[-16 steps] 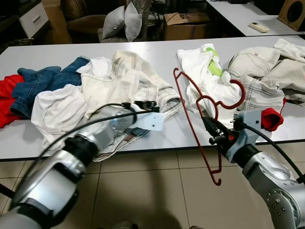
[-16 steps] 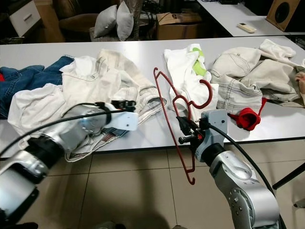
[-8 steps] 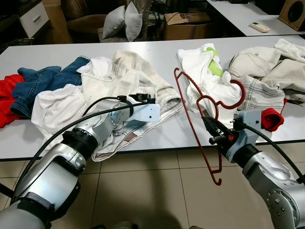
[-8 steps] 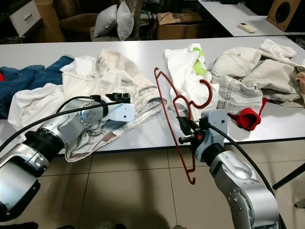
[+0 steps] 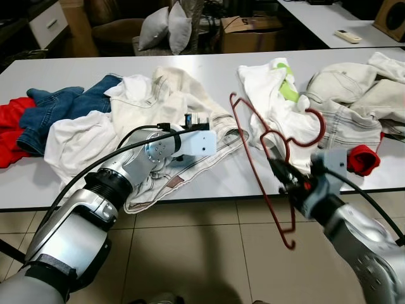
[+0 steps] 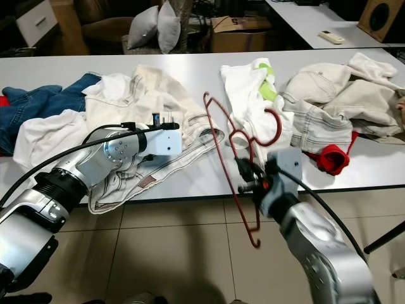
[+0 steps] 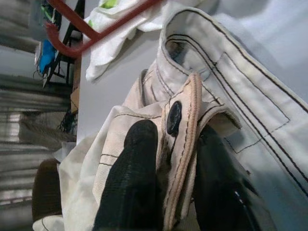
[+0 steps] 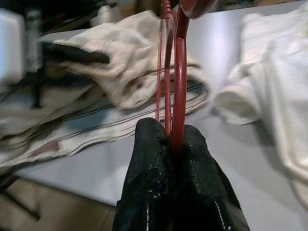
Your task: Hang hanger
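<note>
Pinching a red hanger (image 5: pixel 262 152) between closed fingers, the right gripper (image 5: pixel 280 172) holds it up at the near edge of the tabletop (image 5: pixel 253 69), its hook just above white clothes; well to that gripper's left, the left gripper (image 7: pixel 166 178) clamps the buttoned waistband of cream trousers (image 7: pixel 231 82) lying on the tabletop.

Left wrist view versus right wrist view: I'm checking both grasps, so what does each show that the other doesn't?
Left wrist view alone: the left gripper closed on the buttoned waistband edge of the cream denim trousers. Right wrist view alone: the right gripper clamped on the thin red wire hanger, plus a white shirt. Both share the hanger, the trousers and the grey table.
</note>
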Robot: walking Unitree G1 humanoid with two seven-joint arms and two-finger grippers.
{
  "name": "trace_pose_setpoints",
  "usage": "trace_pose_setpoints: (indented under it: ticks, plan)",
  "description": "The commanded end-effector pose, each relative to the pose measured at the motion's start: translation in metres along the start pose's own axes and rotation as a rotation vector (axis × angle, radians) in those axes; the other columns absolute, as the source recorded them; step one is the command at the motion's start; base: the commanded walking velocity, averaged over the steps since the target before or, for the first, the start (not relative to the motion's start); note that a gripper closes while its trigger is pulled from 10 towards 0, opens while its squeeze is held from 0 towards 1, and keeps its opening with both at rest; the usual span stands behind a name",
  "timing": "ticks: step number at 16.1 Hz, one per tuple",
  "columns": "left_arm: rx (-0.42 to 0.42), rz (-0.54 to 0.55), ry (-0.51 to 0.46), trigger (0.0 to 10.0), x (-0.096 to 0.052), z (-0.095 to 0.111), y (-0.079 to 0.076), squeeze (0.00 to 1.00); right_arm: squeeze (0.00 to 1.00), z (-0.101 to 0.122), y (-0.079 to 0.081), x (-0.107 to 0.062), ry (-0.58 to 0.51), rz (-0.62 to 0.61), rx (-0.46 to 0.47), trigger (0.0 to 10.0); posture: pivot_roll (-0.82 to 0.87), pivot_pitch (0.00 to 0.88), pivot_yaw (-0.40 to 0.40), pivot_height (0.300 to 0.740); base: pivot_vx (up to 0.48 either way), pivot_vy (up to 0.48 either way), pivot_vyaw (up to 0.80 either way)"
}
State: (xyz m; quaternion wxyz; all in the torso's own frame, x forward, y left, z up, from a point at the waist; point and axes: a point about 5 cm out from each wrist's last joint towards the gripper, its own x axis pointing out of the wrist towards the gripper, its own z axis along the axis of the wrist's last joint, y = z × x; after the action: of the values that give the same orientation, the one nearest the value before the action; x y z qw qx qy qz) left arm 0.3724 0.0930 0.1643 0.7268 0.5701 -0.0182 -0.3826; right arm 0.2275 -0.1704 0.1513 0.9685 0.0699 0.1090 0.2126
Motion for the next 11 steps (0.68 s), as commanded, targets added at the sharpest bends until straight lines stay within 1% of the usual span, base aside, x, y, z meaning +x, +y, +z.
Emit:
trace_pose_setpoints:
  ticks: [1,3,4,5,6,7,8,9,10,11]
  plan:
    - [-0.050,0.028,-0.007,0.0,-0.002,-0.002,0.006,0.00,0.00,0.010,0.006,-0.009,-0.048,0.076,-0.010,10.0,-0.07,0.000,0.040,0.740,0.000,0.000,0.00]
    - [-0.148,0.063,-0.008,0.0,-0.003,-0.006,0.011,0.00,0.00,0.009,0.011,-0.025,-0.024,0.170,-0.015,10.0,-0.07,0.000,0.042,0.740,0.000,0.000,0.00]
    - [-0.210,0.090,-0.009,0.0,-0.004,-0.009,0.015,0.00,0.00,0.006,0.010,-0.033,0.000,0.193,-0.018,10.0,-0.07,0.000,0.042,0.740,0.000,0.000,0.00]
    - [-0.226,0.096,-0.010,0.0,-0.004,-0.009,0.016,0.00,0.00,0.005,0.010,-0.035,0.006,0.196,-0.019,10.0,-0.07,0.000,0.042,0.740,0.000,0.000,0.00]
    - [-0.332,0.143,-0.008,0.0,-0.006,-0.013,0.023,0.00,0.00,-0.001,0.010,-0.046,0.053,0.234,-0.010,10.0,-0.07,0.000,0.037,0.740,0.000,0.000,0.00]
    - [-0.362,0.157,-0.010,0.0,-0.007,-0.014,0.025,0.00,0.00,-0.002,0.010,-0.049,0.067,0.246,-0.005,10.0,-0.07,0.000,0.036,0.740,0.000,0.000,0.00]
    - [-0.438,0.211,-0.019,0.0,-0.011,-0.017,0.034,0.00,0.00,-0.006,0.011,-0.053,0.103,0.262,-0.002,10.0,-0.07,0.000,0.030,0.740,0.000,0.000,0.00]
    - [-0.485,0.251,-0.031,0.0,-0.014,-0.018,0.042,0.00,0.00,-0.008,0.011,-0.055,0.127,0.267,-0.003,10.0,-0.07,0.000,0.029,0.740,0.000,0.000,0.00]
    - [-0.493,0.264,-0.037,0.0,-0.016,-0.019,0.046,0.00,0.00,-0.009,0.011,-0.055,0.132,0.268,-0.003,10.0,-0.07,0.000,0.029,0.740,0.000,0.000,0.00]
    - [-0.534,0.306,-0.070,0.0,-0.022,-0.018,0.061,0.00,0.00,-0.010,0.011,-0.053,0.144,0.266,-0.002,10.0,-0.08,0.000,0.027,0.740,0.000,0.000,0.00]
